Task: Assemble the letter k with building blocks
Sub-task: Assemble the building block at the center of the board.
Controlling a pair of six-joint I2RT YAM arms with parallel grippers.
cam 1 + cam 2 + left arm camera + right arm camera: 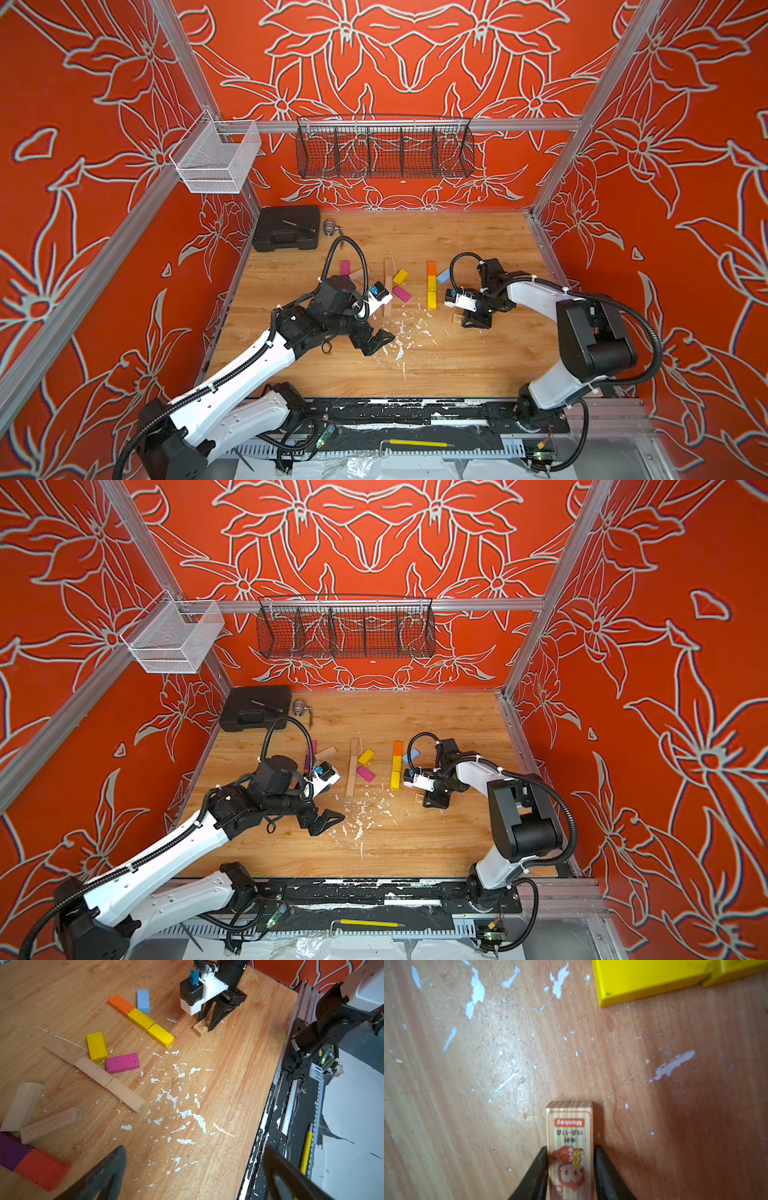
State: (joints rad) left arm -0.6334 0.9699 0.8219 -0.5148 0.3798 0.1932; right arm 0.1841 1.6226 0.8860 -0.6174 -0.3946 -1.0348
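The left gripper (382, 344) hangs spread wide over the table (478, 232), beside white flecks (401, 332). Next comes a row of plain blocks (387, 286), then an orange and yellow row (432, 286). Just past it, the right gripper (571, 1148) pinches the monkey block (569, 1126) on the table.

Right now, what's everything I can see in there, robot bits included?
plain blocks: five, bare wood; three in a row mid-table, two loose nearby
yellow blocks: three; two lined up with the orange, one beside the plain row
orange block: one, ending that line
light blue block: one, beside the orange
magenta blocks: two; one by the plain row, one near the purple
purple block, red block: one each, end to end
monkey block: one, printed wood
white flecks: many, scattered
black case: one, back corner
wire baskets: two, black and white, hung behind
left fingers: open, empty
right fingers: shut on the monkey block
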